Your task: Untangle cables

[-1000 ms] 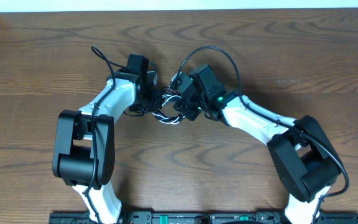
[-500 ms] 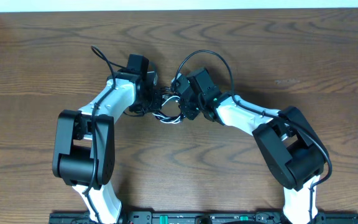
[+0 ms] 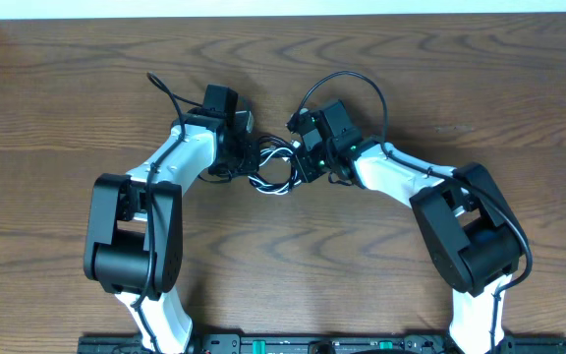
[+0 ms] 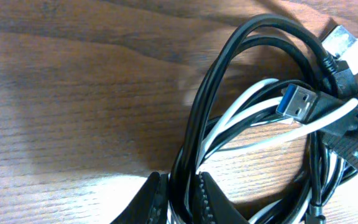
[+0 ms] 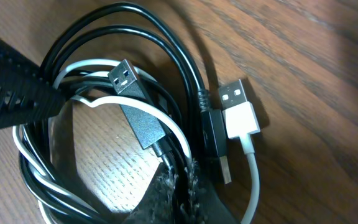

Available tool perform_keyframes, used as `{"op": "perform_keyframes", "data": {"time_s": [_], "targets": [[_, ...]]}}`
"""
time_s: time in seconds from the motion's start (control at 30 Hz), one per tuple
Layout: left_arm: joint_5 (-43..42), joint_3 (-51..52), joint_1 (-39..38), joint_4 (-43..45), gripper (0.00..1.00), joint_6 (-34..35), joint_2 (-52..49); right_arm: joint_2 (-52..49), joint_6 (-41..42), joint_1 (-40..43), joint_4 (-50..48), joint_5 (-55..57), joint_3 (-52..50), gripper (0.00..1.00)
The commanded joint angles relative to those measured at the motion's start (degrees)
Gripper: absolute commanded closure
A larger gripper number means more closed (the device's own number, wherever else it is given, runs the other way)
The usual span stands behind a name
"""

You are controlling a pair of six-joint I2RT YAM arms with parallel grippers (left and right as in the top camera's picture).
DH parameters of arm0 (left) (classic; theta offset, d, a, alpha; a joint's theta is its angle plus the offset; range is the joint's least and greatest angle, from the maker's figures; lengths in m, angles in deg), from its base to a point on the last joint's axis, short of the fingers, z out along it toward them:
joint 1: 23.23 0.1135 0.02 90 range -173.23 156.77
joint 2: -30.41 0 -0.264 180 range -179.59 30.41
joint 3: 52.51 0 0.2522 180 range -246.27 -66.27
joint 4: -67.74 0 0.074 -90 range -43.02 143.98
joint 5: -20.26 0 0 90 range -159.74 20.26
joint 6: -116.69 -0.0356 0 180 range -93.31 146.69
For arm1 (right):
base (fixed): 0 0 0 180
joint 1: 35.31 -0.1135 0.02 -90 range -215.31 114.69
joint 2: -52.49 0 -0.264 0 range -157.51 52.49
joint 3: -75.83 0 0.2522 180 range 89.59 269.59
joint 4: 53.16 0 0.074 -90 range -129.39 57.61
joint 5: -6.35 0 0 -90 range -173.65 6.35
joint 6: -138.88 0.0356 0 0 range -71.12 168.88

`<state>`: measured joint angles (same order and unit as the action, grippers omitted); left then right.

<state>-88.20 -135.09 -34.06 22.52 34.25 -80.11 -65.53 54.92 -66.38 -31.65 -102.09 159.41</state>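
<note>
Zero progress: left gripper [image 4: 178, 196] and right gripper [image 5: 182, 186] clamped on thin black-and-white USB cable bundle [image 4: 298, 102], loops all interlaced.

One white plug [image 5: 236, 109], two black plugs [image 5: 132, 99], one cable bundle [image 3: 273, 179], two arms [image 3: 177, 157].

The left arm [image 3: 170, 162] and right arm [image 3: 391, 179] pair white links with black joint housings. Black wrist cables [image 3: 347, 74] loop overhead, a green light [image 3: 314, 163] glows on the right wrist, and the left pincer [image 4: 178, 200] shows ridged black fingers [image 4: 149, 200].
</note>
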Motion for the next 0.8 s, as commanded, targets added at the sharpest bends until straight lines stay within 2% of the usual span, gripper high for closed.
{"op": "perform_keyframes", "data": {"time_s": [0.0, 0.07, 0.1, 0.17, 0.27, 0.33, 0.6, 0.77], "targets": [[2.9, -0.4, 0.9, -1.2, 0.84, 0.3, 0.0, -0.7, 4.2, 3.0, 1.5, 9.1, -0.4, 0.99], [2.9, -0.4, 0.9, -1.2, 0.84, 0.3, 0.0, -0.7, 4.2, 2.9, 1.5, 9.4, -0.4, 0.99], [2.9, -0.4, 0.9, -1.2, 0.84, 0.3, 0.0, -0.7, 4.2, 2.8, 1.6, 9.9, -0.4, 0.96], [2.9, -0.4, 0.9, -1.2, 0.84, 0.3, 0.0, -0.7, 4.2, 2.5, 1.7, 10.7, -0.4, 0.83], [2.9, -0.4, 0.9, -1.2, 0.84, 0.3, 0.0, -0.7, 4.5, 2.5, 1.7, 10.8, -0.4, 0.85], [2.9, -0.4, 0.9, -1.2, 0.84, 0.3, 0.0, -0.7, 4.7, 2.5, 1.7, 10.8, -0.4, 0.99], [2.9, -0.4, 0.9, -1.2, 0.84, 0.3, 0.0, -0.3, 4.6, 2.6, 3.4, 1.9, -0.3, 0.99], [4.7, -0.4, 0.9, -1.2, 0.84, 1.4, 0.0, 0.2, 4.6, 3.6, 12.0, -1.4, 3.0, 0.99]]}}
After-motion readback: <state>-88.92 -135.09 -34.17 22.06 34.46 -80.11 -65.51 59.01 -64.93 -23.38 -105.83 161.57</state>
